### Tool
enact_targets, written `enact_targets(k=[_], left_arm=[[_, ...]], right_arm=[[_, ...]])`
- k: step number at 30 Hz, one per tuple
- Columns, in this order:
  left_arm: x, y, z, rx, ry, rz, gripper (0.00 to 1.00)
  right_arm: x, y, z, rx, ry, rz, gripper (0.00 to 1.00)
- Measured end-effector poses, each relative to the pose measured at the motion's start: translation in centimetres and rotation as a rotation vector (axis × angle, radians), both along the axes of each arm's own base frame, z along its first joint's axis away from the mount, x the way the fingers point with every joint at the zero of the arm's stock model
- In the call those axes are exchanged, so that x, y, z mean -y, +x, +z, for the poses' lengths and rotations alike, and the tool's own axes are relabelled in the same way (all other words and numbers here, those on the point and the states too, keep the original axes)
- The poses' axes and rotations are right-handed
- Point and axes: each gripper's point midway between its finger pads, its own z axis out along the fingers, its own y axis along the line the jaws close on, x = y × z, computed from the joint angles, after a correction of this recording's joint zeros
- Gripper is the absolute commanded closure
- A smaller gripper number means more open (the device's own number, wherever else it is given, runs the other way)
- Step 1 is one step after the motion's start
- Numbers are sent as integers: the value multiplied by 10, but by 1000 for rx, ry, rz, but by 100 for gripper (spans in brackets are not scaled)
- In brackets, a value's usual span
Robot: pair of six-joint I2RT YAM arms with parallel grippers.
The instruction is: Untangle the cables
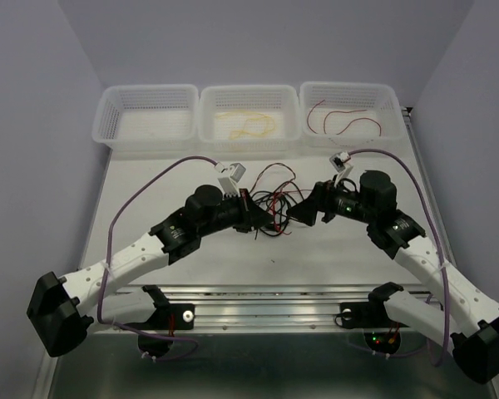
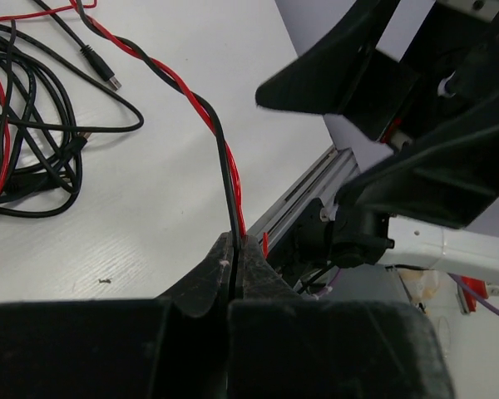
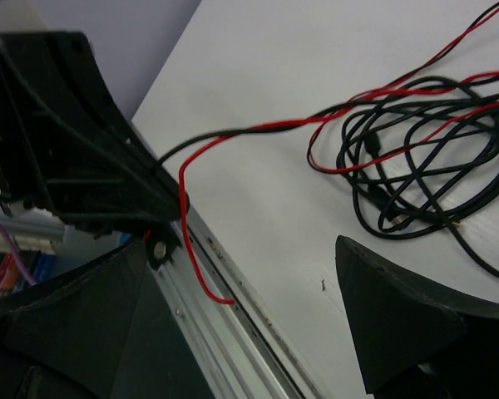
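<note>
I'm separating: my left gripper (image 2: 235, 245) is clenched on the twisted red-and-black strand (image 2: 224, 141), and my right gripper (image 3: 241, 249) is released and empty. Next I'd bring my right gripper to the strand beside my left gripper and close it there.

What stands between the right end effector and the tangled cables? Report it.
Nothing visible. Bare table lies between the open right end effector and the tangled cables; the left end effector, shut on a red-and-black strand, sits aside.
</note>
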Motion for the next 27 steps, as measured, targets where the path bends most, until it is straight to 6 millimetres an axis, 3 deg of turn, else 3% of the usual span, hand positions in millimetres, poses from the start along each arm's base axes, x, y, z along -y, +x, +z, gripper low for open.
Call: enact_targets(k=[4,8,13,22,24,25,27], left_arm=[[1,4,0,-27,-17,28,100],[4,3,-1,-55,-26,31,100],[7,3,0,-90,-38,34,100],[8,3,3,-127,-61,47,100],[8,2,3,-133,-64,48,100],[8,2,4,-136,-66,48,100],[8,2,4,-139,-68,49,100]], right_arm=[[-7,-30,-19,-14,4,161,0],[-12,-47,-7,83,31,278,0],[-27,-56,4,187,64,396,0],[-56,-68,-30,159,-3,517,2],[-60,-66,-35,158,-15,521,15],[-62,-65,-36,160,-19,520,29],[-66,-64,-39,158,-24,519,47]])
